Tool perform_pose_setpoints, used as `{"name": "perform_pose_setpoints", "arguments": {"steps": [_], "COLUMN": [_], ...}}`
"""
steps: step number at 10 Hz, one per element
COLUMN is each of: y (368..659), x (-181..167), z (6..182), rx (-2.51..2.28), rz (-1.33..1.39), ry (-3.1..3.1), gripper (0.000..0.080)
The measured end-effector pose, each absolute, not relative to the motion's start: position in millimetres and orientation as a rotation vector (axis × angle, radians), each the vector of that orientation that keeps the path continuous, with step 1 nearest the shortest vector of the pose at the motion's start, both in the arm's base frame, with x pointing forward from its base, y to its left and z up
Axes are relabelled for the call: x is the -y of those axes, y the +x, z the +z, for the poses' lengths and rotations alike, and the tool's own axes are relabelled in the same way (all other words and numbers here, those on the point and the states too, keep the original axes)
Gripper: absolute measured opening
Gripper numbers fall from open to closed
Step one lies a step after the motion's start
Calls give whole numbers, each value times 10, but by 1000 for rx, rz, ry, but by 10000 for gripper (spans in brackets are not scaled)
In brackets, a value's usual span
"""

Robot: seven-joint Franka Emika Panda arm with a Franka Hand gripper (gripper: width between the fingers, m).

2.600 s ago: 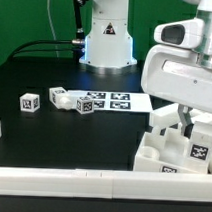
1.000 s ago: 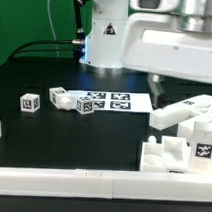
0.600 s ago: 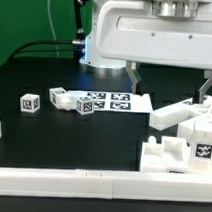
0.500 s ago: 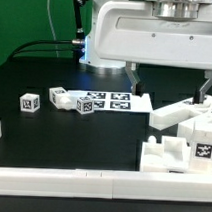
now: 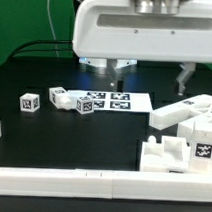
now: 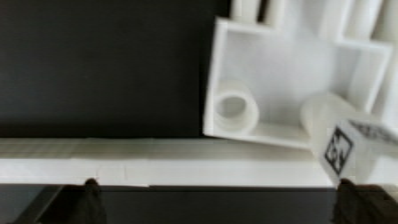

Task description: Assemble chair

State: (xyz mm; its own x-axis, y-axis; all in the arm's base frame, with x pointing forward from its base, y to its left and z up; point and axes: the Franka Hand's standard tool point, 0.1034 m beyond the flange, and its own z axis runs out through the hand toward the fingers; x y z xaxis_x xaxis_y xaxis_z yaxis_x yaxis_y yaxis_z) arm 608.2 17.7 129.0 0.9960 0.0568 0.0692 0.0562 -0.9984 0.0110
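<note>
Black tabletop under a green backdrop fills my exterior view. Largest on screen is the white two-finger gripper at twelve o'clock. Its two dark fingers are spread wide with nothing between them, and it hangs clear of every part.

The chair is a cluster of glossy white blocky plastic parts at four o'clock, with one tagged white bar tilted across its top. My wrist view shows one round socket in a slab.

One long white border rail runs along six o'clock, against the cluster's foot. One flat white marker board lies at centre.

Three small white tagged cubes sit toward nine o'clock, two by the board's end and one apart. Bare black surface lies between them and the rail.
</note>
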Motion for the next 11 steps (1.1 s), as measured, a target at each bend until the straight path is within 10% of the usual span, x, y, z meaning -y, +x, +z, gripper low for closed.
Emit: {"name": "perform_pose_setpoints", "arguments": {"steps": [11], "y": [5686], "x": [80], "z": [1141], "rx": [-156], "rz": [-22], "ry": [3165], "gripper": [649]}}
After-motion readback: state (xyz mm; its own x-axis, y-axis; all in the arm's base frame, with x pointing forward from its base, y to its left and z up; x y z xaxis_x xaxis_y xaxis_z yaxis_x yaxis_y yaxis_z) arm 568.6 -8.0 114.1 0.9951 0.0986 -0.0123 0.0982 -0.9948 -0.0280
